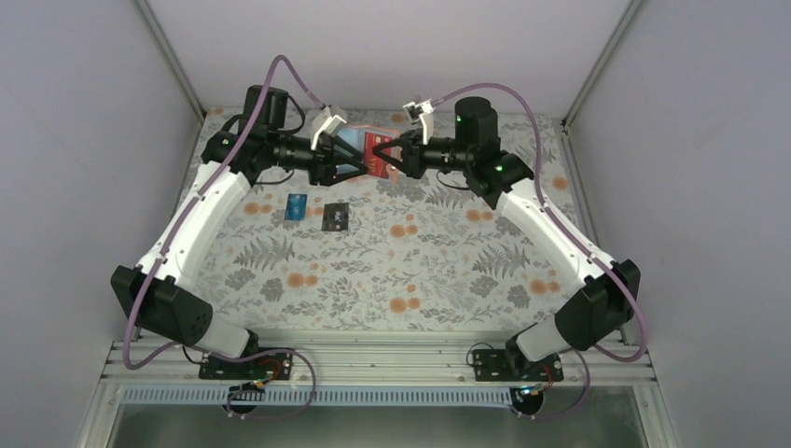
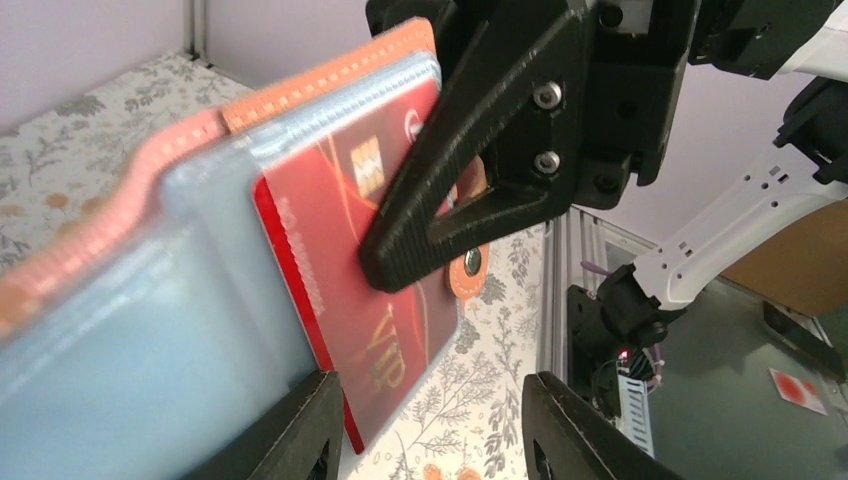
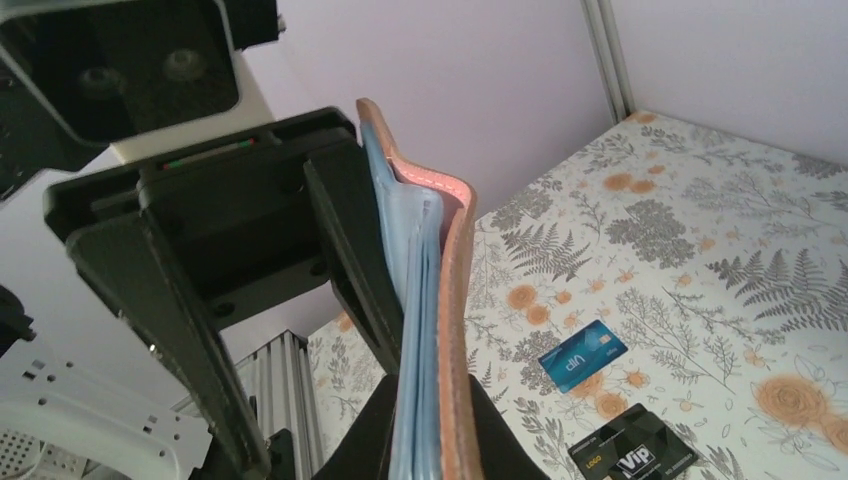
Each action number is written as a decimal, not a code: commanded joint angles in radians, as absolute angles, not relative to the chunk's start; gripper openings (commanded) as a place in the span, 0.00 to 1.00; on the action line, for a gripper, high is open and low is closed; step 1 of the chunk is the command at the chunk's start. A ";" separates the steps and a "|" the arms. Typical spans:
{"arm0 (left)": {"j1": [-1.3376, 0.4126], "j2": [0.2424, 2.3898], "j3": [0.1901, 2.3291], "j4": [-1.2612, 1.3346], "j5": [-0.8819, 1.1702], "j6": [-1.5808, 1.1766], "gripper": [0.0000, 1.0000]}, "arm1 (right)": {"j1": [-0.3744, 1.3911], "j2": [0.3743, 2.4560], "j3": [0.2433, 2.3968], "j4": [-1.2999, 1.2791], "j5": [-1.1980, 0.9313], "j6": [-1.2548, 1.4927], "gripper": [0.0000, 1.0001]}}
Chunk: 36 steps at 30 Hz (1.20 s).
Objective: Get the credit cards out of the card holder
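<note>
The card holder [image 1: 353, 139] is held in the air at the back of the table, tan outside [image 3: 456, 300], light blue inside [image 2: 140, 320]. The red card [image 2: 340, 250] sits in its clear pocket, its lower corner sticking out. My right gripper [image 1: 388, 154] is shut on the holder, one finger [image 2: 430, 235] pressed on the red card's pocket; the right wrist view shows the holder edge-on between its jaws [image 3: 430, 440]. My left gripper [image 1: 345, 161] is open [image 2: 430, 430], one finger [image 3: 350, 250] against the holder's blue side. The blue card [image 1: 296, 206] and black card [image 1: 335, 217] lie on the table.
The table has a floral cloth [image 1: 420, 271]. The blue card [image 3: 582, 355] and black card [image 3: 632, 455] lie side by side below the raised holder. Metal frame posts [image 1: 583, 84] and pale walls close in the back and sides.
</note>
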<state>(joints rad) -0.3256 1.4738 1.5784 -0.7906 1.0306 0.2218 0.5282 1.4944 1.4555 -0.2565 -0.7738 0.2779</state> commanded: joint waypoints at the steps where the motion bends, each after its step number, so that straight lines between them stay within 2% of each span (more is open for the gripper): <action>1: -0.324 1.488 1.643 -0.796 1.025 0.293 0.44 | 0.537 1.446 1.435 -0.185 -0.855 0.231 0.04; 4: -0.317 1.494 1.676 -0.815 0.999 0.319 0.38 | 0.536 1.437 1.436 -0.182 -0.907 0.199 0.04; 9: -0.316 1.514 1.714 -0.840 1.034 0.324 0.36 | 0.536 1.411 1.412 -0.120 -0.992 0.179 0.04; 14: -0.341 1.522 1.711 -0.856 1.055 0.345 0.26 | 0.537 1.409 1.401 -0.035 -1.008 0.227 0.04; 24: -0.423 1.550 1.751 -0.819 1.059 0.358 0.26 | 0.536 1.412 1.367 0.037 -1.019 0.269 0.04; 31: -0.376 1.513 1.735 -0.822 1.100 0.382 0.26 | 0.515 1.374 1.364 0.062 -0.955 0.323 0.04; 36: -0.380 1.510 1.684 -0.812 1.130 0.398 0.30 | 0.509 1.393 1.389 0.112 -0.941 0.444 0.04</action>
